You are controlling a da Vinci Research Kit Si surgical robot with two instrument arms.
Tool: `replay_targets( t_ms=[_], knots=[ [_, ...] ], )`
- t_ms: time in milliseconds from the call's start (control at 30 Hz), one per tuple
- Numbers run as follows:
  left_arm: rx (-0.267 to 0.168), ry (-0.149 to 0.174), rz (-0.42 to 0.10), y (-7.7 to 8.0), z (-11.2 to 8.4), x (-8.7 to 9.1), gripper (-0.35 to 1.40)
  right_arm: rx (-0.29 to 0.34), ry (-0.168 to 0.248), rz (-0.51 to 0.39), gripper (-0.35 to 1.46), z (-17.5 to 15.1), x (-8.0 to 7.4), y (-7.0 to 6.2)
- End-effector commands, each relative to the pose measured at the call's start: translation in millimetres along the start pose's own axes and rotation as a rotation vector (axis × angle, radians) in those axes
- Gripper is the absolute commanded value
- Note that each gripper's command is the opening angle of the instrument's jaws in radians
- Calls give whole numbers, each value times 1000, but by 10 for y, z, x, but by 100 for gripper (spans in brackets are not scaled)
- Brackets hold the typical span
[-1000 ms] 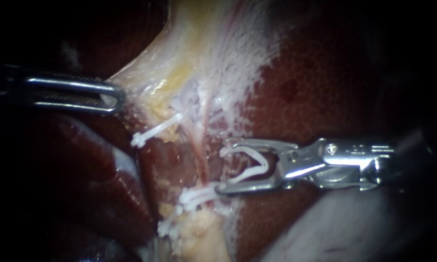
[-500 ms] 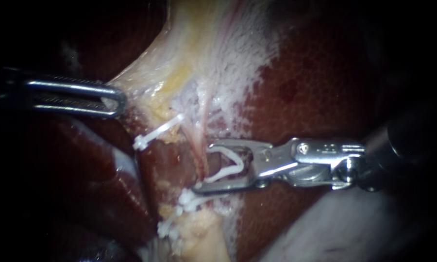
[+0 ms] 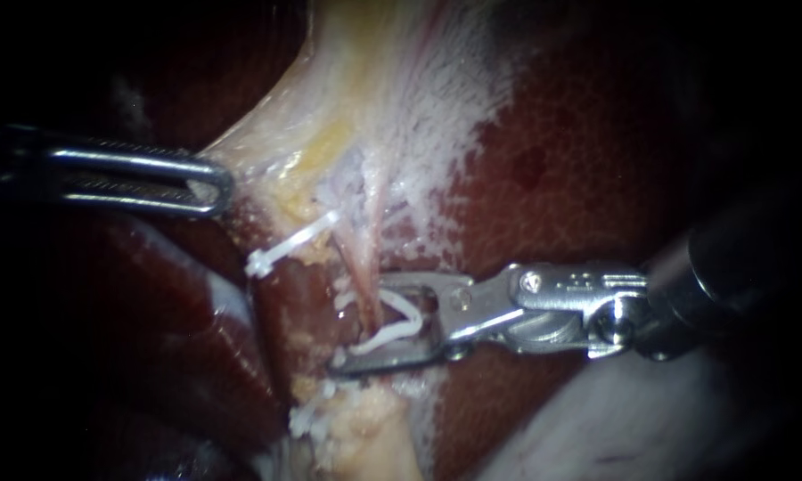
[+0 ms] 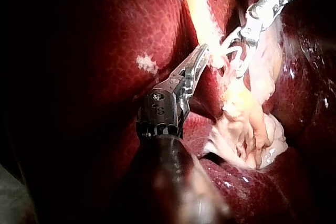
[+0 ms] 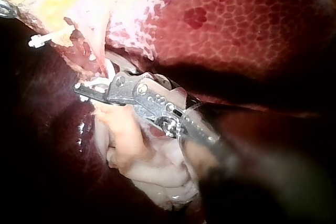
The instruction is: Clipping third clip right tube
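Observation:
My right instrument (image 3: 352, 325) comes in from the right with a white clip (image 3: 394, 322) held open between its jaws. The clip's two legs straddle the thin pink right tube (image 3: 366, 258), one on each side. In the right wrist view the same jaws (image 5: 92, 90) lie across the tube with the clip (image 5: 98, 82) at their tip. My left instrument (image 3: 207, 185) has its jaws shut on the edge of the pale yellowish tissue (image 3: 330, 134) and holds it taut to the left. In the left wrist view its jaws (image 4: 202, 56) lie close to the right instrument's clip (image 4: 234, 52).
A white clip (image 3: 290, 240) sits to the upper left of the jaws. More white clips (image 3: 310, 417) sit below them near fatty tissue. Dark red liver (image 3: 552, 160) surrounds the site. A pale grey fold (image 3: 615, 419) lies at the lower right.
My right instrument has slid left with the clip and now spans the tube. Its lower jaw now covers part of the lower clips. The left instrument has held still.

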Motion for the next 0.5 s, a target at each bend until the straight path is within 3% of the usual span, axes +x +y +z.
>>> replay_targets(
  t_ms=[33, 167, 333, 500],
  knots=[
    [1, 0, 0, 0, 0, 0, -35, -1, 0, 3, 47, -1, 0, 0],
    [1, 0, 0, 0, 0, 0, -35, -1, 1, 21, 33, -4, -1, 2],
    [0, 0, 0, 0, 0, 0, -35, -30, 6, 45, 2, -13, -6, 7],
    [0, 0, 0, 0, 0, 0, -35, -30, 7, 52, -12, -18, -8, 13]
  ],
)
